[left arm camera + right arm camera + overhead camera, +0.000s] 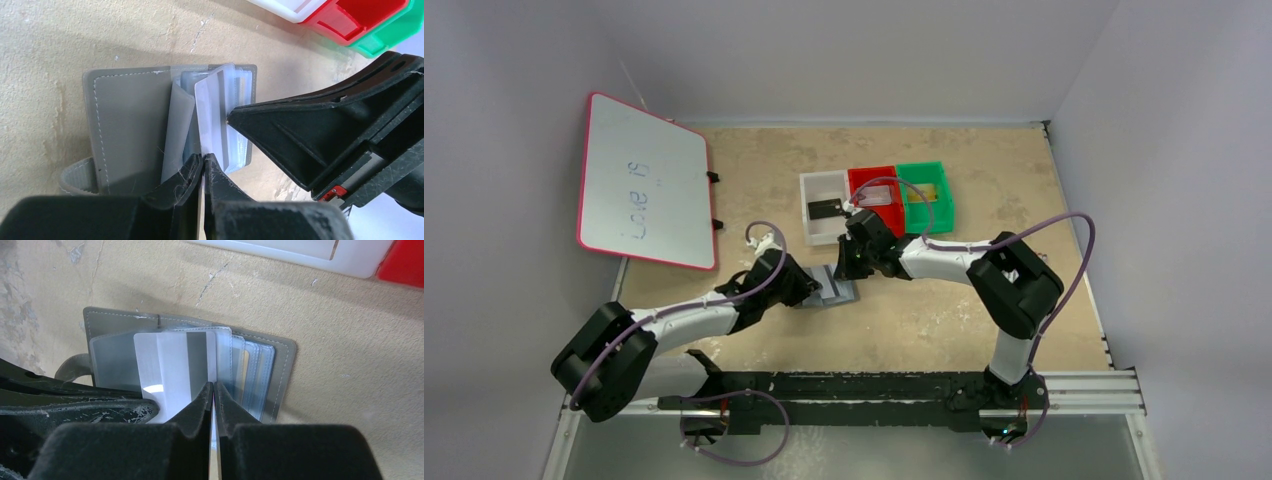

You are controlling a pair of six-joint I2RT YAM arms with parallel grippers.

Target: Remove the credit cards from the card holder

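Observation:
The grey card holder (pixel 842 292) lies open on the table between my two grippers, its matte inside (pixel 127 125) and stitched edge (pixel 285 355) showing. A silvery-grey credit card (pixel 170 360) with a dark stripe stands up among the clear pockets (pixel 215 110). My left gripper (pixel 204 159) is shut on the card's edge. My right gripper (pixel 213 386) is shut on the edge of a clear pocket leaf of the holder, and its fingers (pixel 300 130) reach in from the right. A black card (pixel 826 209) lies in the white tray.
A white tray (pixel 816 228), a red tray (pixel 864 176) and a green tray (pixel 939 215) stand in a row just behind the holder. A pink-framed whiteboard (pixel 644 180) leans at the back left. Purple cables loop over both arms.

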